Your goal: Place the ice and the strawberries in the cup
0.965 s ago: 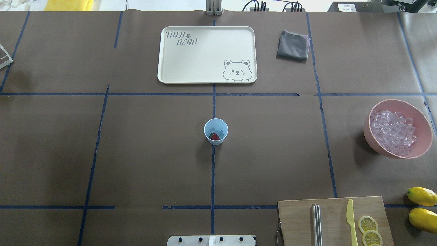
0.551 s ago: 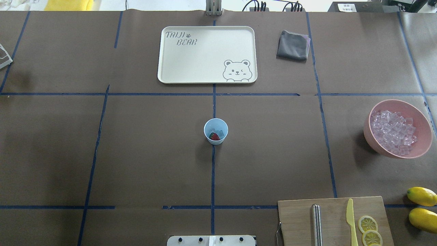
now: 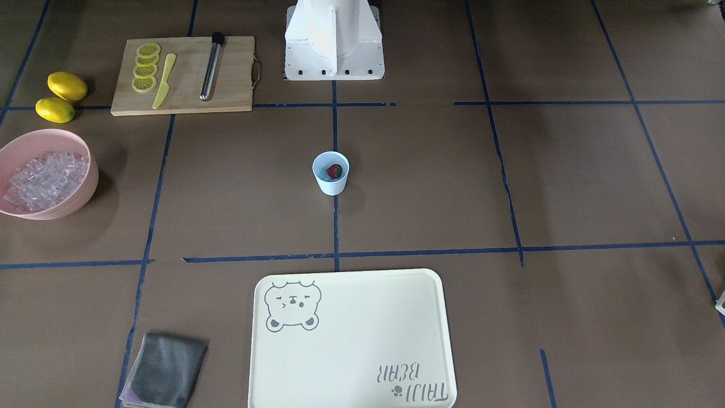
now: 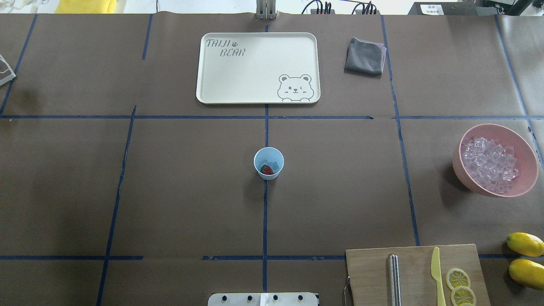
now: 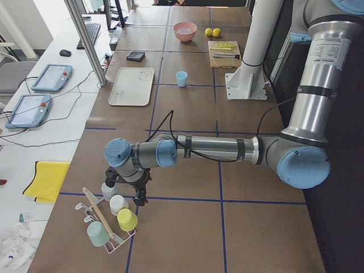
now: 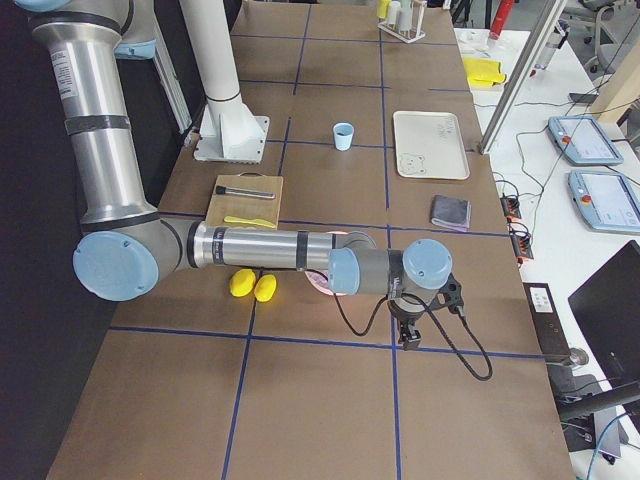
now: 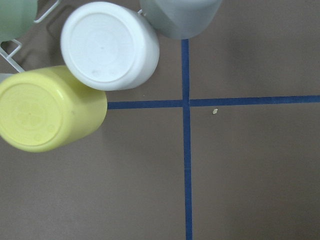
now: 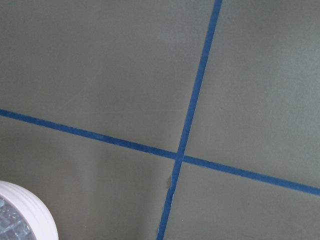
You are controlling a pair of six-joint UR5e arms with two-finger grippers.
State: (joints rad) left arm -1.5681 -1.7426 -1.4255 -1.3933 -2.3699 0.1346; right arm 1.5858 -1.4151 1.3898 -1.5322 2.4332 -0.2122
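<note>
The light-blue cup (image 4: 268, 153) stands upright at the table's middle, on a blue tape line; it also shows in the front view (image 3: 331, 182). Inside it lie a red strawberry (image 4: 266, 170) and a few clear ice cubes (image 4: 275, 165). More ice (image 4: 488, 165) is heaped in the pink bowl (image 4: 458, 163) at the right. My left gripper (image 5: 139, 199) hangs by a cup rack at the table's far left end. My right gripper (image 6: 410, 340) hangs beyond the bowl at the right end. Both show only in the side views, and both are open.
A cream bear tray (image 4: 257, 68) and a grey cloth (image 4: 364, 56) lie at the far side. A wooden board (image 4: 416, 276) with knife, metal rod and lemon slices sits near right, two lemons (image 4: 525, 259) beside it. Upturned cups (image 7: 107, 45) sit by my left wrist.
</note>
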